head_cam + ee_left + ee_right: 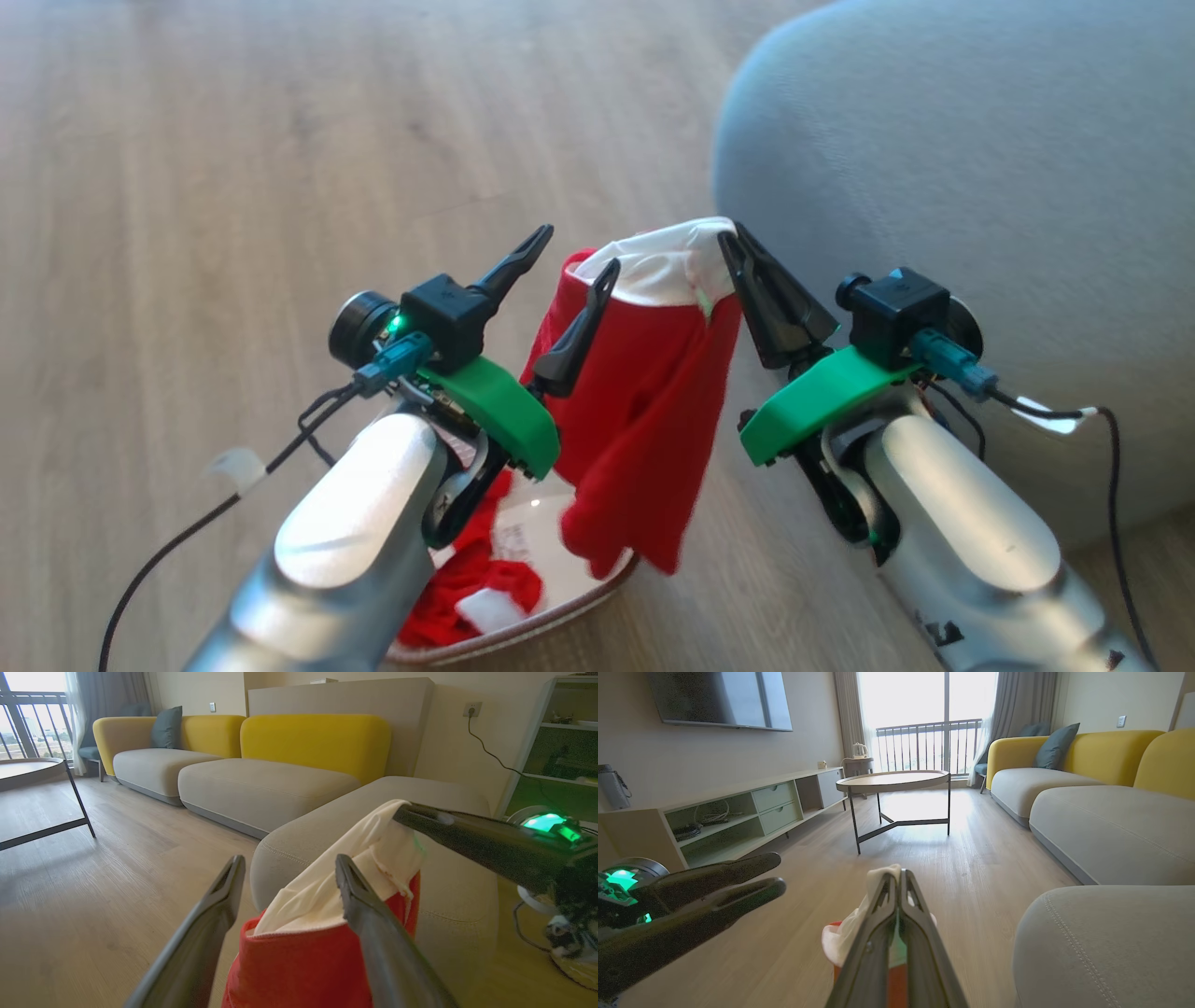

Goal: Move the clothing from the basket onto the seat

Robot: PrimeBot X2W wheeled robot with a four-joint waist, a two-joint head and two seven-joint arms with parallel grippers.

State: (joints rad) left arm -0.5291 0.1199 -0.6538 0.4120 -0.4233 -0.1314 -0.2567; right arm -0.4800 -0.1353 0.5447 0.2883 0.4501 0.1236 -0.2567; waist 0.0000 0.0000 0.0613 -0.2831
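Observation:
A red garment [644, 401] with a white cuff [663, 261] hangs in the air from my right gripper [730, 241], which is shut on the cuff. It dangles over the cream basket [546, 627] on the floor, where more red and white clothing [467, 579] lies. My left gripper [571, 254] is open at the garment's left edge, with one finger [583, 327] lying against the red cloth. In the left wrist view the garment [303, 966] rises between the open fingers. The grey seat [980, 140] is just right of the basket.
Wooden floor [280, 168] stretches to the left and ahead. A round coffee table [892, 780] and a low TV cabinet [738, 816] stand farther off. Yellow-backed sofa sections [317, 737] continue beyond the seat. Cables trail from both wrists.

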